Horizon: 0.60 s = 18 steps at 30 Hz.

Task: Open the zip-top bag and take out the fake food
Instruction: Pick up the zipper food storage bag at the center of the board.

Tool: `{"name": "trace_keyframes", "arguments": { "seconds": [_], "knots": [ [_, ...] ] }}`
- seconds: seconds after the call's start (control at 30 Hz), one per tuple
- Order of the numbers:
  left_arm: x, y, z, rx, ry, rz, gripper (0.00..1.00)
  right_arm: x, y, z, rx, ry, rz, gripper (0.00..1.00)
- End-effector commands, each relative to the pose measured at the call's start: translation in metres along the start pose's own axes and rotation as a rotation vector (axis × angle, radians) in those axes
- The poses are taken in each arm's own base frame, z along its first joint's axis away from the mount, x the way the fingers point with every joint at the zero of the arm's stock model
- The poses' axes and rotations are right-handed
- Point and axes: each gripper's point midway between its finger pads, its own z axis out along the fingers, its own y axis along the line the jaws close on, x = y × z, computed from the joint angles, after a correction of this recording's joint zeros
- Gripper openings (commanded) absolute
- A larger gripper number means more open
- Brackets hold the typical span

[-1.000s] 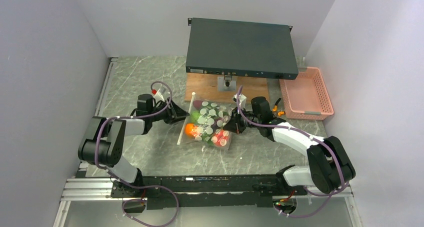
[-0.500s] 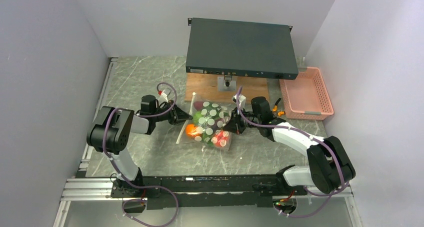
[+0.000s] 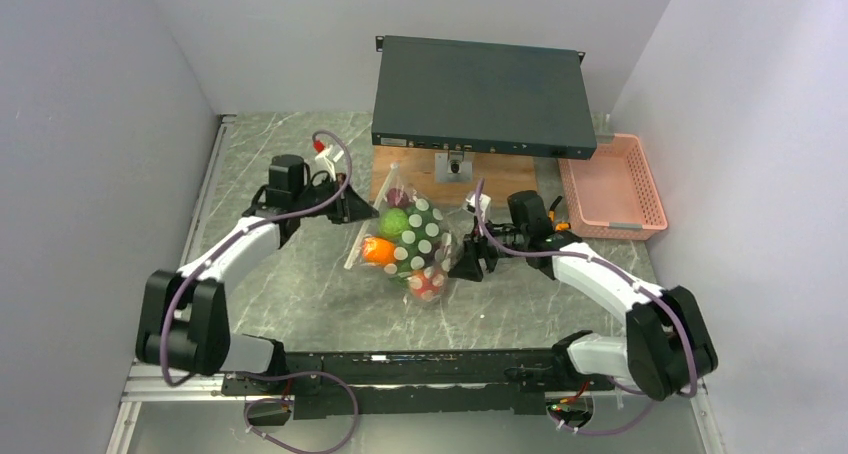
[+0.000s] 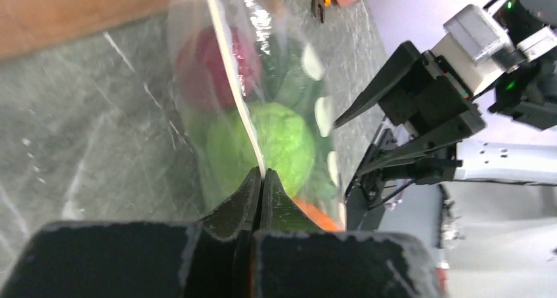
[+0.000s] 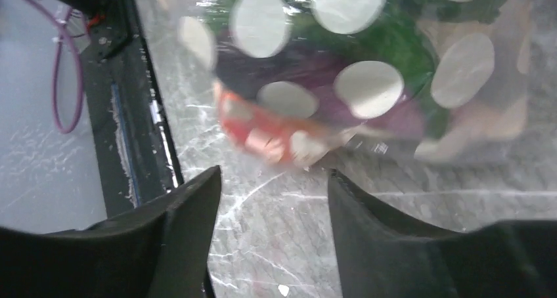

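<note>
The zip-top bag (image 3: 418, 242), clear with white oval dots, hangs bunched and tilted above the marble table. My left gripper (image 3: 368, 212) is shut on its white zip strip (image 4: 231, 81), the fingertips pinched together (image 4: 261, 174). Through the plastic I see the fake food: a round green piece (image 4: 284, 140), a dark red piece (image 4: 209, 68), an orange ball (image 3: 377, 251) and a red piece (image 5: 263, 132). My right gripper (image 3: 463, 265) stands open just right of the bag's lower end. In the right wrist view it (image 5: 272, 176) holds nothing, with bare table between its fingers.
A dark flat equipment case (image 3: 480, 94) sits at the back on a wooden board (image 3: 400, 169). A pink slatted basket (image 3: 610, 184) stands at the back right, with orange-handled pliers (image 3: 556, 220) beside it. A metal rail (image 3: 400, 369) runs along the near edge.
My left gripper closed on the bag's zip strip and raised it toward the back. My right gripper opened, let go of the bag and drew back. The food stayed spread through the bag.
</note>
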Motion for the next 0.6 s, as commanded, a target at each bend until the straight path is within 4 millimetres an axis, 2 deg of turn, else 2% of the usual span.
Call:
{"name": "trace_keyframes", "arguments": {
  "seconds": [0.0,0.13,0.3,0.43,0.57],
  "knots": [
    [0.008,-0.008,-0.030,-0.113,0.111,0.224,0.00,-0.040,0.040,-0.032,-0.148,-0.057,-0.290,0.74],
    [0.011,-0.018,-0.041,-0.131,0.173,0.315,0.00,-0.054,0.059,-0.048,-0.208,-0.059,-0.394,0.82],
    [0.013,-0.036,-0.050,-0.127,0.237,0.472,0.00,-0.078,0.067,-0.049,-0.246,-0.121,-0.413,0.86],
    [0.012,-0.066,-0.052,-0.083,0.234,0.617,0.00,-0.108,0.067,-0.045,-0.266,-0.197,-0.455,0.90],
    [0.005,-0.099,-0.054,-0.032,0.193,0.718,0.00,-0.133,0.077,-0.047,-0.328,-0.292,-0.569,0.96]
  ]
}}
